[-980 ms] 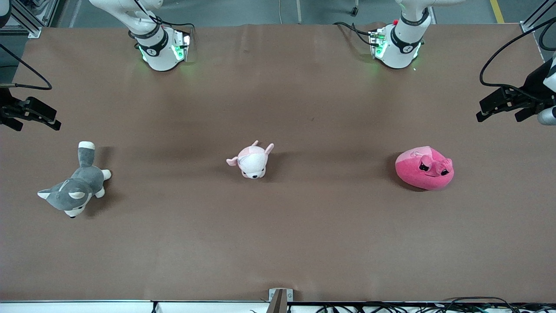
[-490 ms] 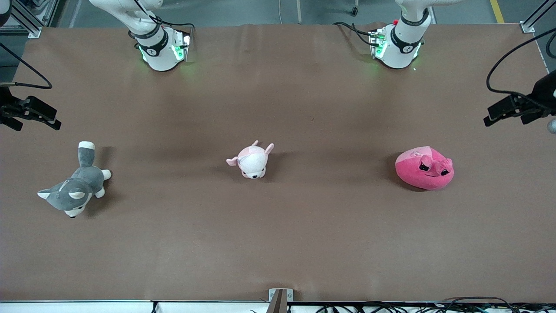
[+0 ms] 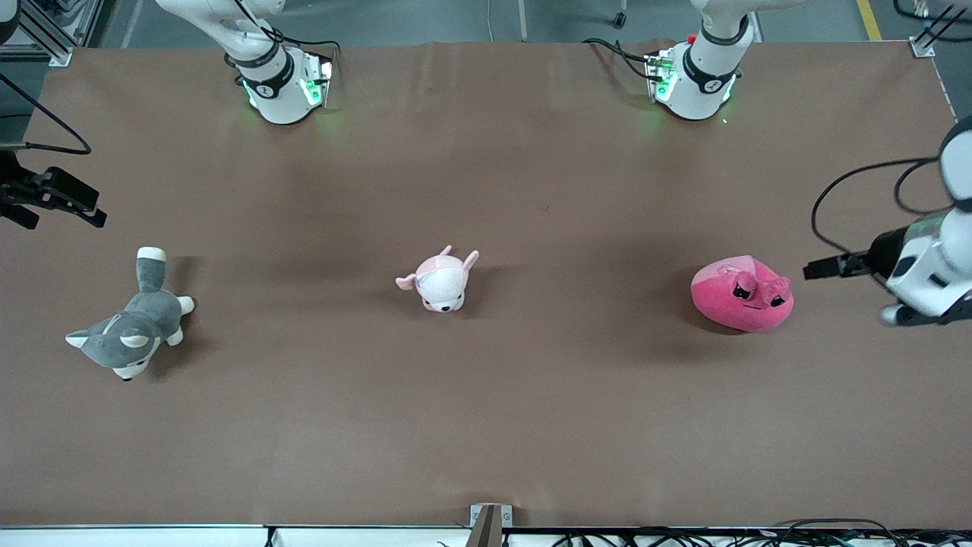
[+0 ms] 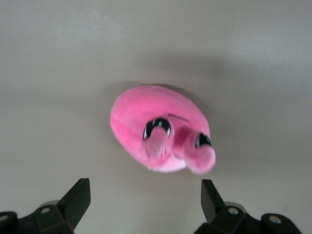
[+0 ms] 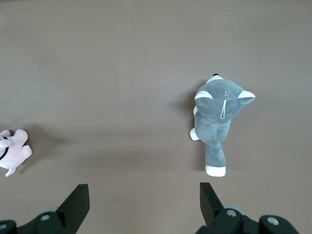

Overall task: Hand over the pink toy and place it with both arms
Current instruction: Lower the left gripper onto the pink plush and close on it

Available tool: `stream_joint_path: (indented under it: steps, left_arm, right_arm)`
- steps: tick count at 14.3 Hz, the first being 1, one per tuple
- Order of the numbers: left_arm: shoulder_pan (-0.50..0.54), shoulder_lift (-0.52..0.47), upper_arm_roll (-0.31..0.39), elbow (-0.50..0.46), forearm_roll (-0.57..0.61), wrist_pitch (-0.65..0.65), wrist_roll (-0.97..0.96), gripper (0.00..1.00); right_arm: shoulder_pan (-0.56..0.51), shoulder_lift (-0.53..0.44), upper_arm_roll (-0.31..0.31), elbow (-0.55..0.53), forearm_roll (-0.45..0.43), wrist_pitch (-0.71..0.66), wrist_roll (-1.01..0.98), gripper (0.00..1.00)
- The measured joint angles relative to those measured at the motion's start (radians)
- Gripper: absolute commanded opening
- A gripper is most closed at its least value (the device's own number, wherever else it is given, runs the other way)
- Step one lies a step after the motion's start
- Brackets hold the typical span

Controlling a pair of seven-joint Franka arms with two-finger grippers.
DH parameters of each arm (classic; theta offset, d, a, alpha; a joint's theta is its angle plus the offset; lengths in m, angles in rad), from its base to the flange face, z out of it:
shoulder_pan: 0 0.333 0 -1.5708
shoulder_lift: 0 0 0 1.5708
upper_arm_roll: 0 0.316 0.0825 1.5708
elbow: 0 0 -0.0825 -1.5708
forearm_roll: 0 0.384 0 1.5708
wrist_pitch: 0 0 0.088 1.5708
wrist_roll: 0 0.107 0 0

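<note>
the brown bench carries three plush toys in a row, well apart. the pink toy lies toward the left arm's end, its face turned up. a pale pink plush sits in the middle. a grey dog lies toward the right arm's end, head nearer the front camera, tail pointing toward the arm bases.

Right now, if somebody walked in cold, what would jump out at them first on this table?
Three plush toys sit in a row across the brown table: the pink toy toward the left arm's end, a pale pink-and-white plush in the middle, a grey-and-white dog toward the right arm's end. The open left pincer hangs beside the pink toy.
</note>
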State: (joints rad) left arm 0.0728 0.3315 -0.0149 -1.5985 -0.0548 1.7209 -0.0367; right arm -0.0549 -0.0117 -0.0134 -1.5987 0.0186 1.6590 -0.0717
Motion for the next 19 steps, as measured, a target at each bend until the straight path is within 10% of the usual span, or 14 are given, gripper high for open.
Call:
stream_joint_path:
  steps: [3,16,19]
  left_arm:
    - [-0.003,0.066,-0.001,-0.006,0.0,0.036,-0.001,1.0]
    - [-0.003,0.073,-0.007,-0.119,0.0,0.152,-0.06,0.0]
    - [-0.006,0.073,-0.011,-0.126,0.0,0.162,-0.112,0.0]
  right_arm:
    - [0.0,0.0,-0.001,0.001,0.0,0.004,0.0,1.0]
    - [0.0,0.0,0.004,0.022,0.0,0.004,-0.001,1.0]
    - [0.0,0.0,0.004,0.023,0.0,0.005,-0.001,1.0]
